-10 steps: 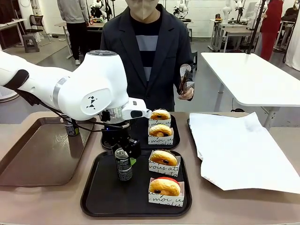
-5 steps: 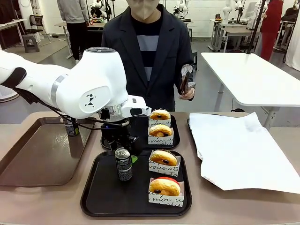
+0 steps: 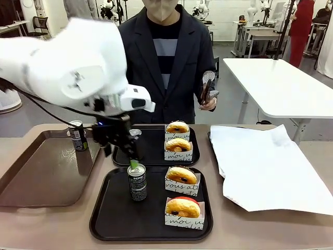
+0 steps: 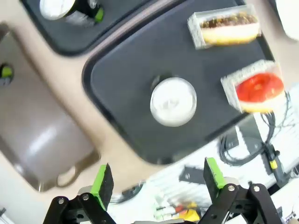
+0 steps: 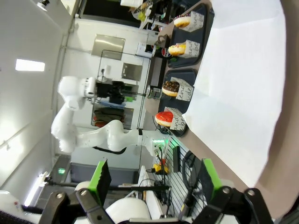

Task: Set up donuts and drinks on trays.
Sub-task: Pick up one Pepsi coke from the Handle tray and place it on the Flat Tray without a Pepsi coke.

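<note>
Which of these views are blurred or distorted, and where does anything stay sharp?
Front view: the left arm and its hand smear with motion, while the can and donuts stay sharp. Left wrist view: soft all over, the can top glaring white. Right wrist view: rolled sideways, wide-angle bending, white paper bright.

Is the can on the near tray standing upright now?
Upright. The can stands on its base on the near tray, silver top up; the left gripper hangs open above it.
</note>
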Available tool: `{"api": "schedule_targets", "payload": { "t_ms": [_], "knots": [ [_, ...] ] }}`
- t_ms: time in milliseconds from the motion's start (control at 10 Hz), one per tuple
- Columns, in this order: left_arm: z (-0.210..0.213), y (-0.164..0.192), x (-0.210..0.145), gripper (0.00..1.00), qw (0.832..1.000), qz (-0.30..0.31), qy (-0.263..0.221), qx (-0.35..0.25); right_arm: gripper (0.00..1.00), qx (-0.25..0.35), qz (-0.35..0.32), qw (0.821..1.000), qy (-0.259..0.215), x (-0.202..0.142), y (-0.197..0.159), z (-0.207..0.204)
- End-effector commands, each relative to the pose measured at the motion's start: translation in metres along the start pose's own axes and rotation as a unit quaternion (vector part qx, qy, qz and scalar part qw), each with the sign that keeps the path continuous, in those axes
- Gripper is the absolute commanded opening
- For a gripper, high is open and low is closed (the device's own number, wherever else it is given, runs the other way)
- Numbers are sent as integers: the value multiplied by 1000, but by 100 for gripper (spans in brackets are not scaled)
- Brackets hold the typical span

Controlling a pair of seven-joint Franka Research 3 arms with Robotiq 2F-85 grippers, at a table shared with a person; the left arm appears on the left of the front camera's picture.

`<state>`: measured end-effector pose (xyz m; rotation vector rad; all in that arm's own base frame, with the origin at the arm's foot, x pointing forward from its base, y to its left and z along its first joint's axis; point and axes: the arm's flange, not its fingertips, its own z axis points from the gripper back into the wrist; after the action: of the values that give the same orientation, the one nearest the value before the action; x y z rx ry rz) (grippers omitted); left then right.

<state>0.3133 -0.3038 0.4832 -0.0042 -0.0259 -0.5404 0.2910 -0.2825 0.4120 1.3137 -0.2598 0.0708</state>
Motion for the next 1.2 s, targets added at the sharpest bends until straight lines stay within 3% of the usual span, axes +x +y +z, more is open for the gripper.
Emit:
{"api": "schedule_targets", "payload": {
  "t_ms": [0, 200, 300, 800, 1000, 1100],
  "knots": [
    [19, 15, -28, 100, 1000, 1, 22, -10, 100, 4, 3, 1000, -2, -1, 1, 0],
    [12, 28, -42, 100, 1000, 8, 9, -12, 100, 4, 3, 1000, -2, -1, 1, 0],
    [27, 12, -31, 100, 1000, 10, 20, 0, 100, 4, 3, 1000, -2, -1, 1, 0],
    [25, 13, -36, 100, 1000, 6, 21, 1, 100, 4, 3, 1000, -2, -1, 1, 0],
    [21, 86, -58, 100, 993, 75, 2, -95, 100, 4, 3, 1000, -2, -1, 1, 0],
    [22, 116, -85, 100, 978, 102, -38, -178, 100, 4, 3, 1000, -2, -1, 1, 0]
  ]
}}
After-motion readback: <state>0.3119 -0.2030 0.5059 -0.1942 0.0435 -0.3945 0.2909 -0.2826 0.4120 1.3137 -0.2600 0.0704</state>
